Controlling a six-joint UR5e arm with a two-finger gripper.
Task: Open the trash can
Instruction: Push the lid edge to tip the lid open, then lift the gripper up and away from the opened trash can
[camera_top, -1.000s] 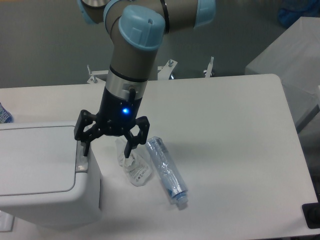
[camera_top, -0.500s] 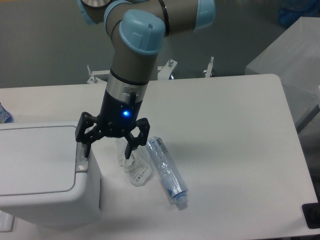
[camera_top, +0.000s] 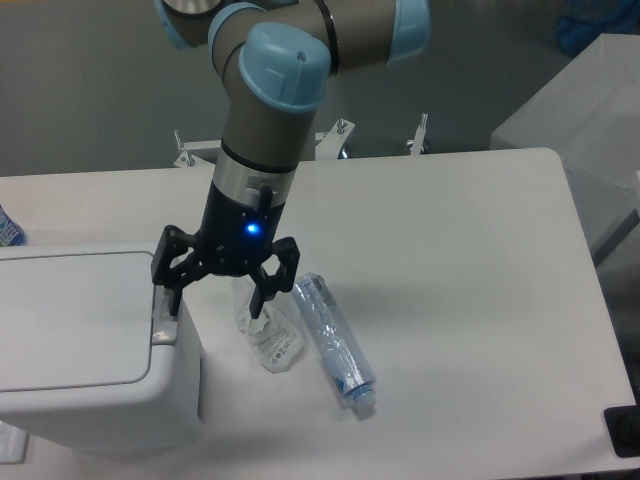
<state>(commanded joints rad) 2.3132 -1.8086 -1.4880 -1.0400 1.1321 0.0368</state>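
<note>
The white trash can (camera_top: 90, 400) stands at the table's front left with its flat lid (camera_top: 70, 315) down. A small grey button strip (camera_top: 162, 325) sits on its right rim. My gripper (camera_top: 213, 301) is open, its jaws spread wide. The left fingertip (camera_top: 170, 300) is right over the button strip and seems to touch it. The right fingertip (camera_top: 256, 303) hangs over the clear plastic bag (camera_top: 272, 338), beside the bin.
A clear plastic bottle with a blue label (camera_top: 333, 340) lies on the white table (camera_top: 450, 280) to the right of the bag. A metal fixture (camera_top: 335, 140) is at the table's far edge. A grey box (camera_top: 590, 110) stands at the right.
The gripper has hardly moved. The lid has stayed shut.
</note>
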